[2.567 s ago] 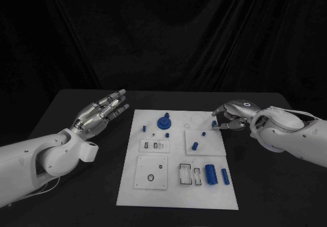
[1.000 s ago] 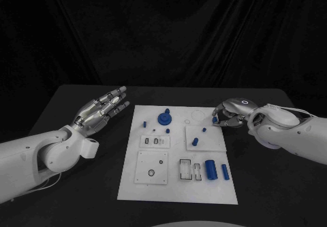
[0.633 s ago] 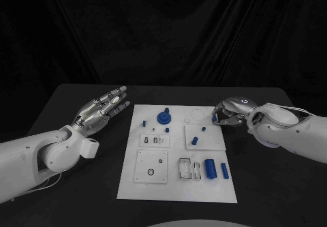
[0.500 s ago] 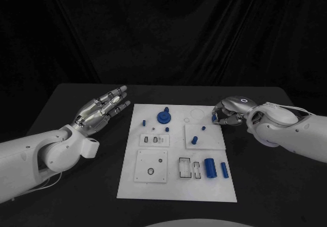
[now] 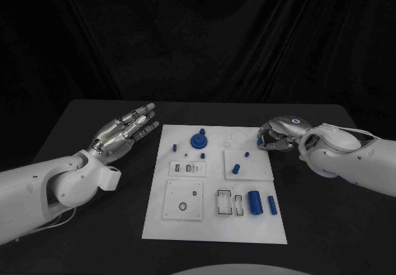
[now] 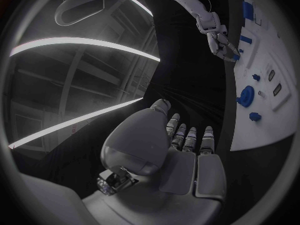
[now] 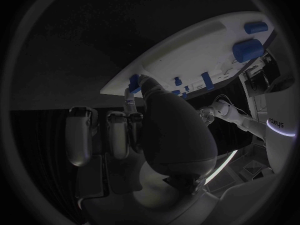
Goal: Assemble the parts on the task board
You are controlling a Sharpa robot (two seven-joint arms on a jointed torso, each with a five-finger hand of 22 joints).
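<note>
The right robot hand (image 5: 277, 137) pinches a small blue part (image 5: 260, 142) at the task board's (image 5: 214, 229) right edge. It should lower it squarely onto its seat before letting go. The left robot hand (image 5: 123, 133) hovers released, fingers spread, beside the board.

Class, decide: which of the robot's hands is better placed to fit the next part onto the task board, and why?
Right. The right hand already pinches a small blue part at the task board edge; the left hand hovers open beside it, holding nothing.

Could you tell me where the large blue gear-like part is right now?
In the head view the gear-like part stands near the task board's far edge, left of centre.
</note>
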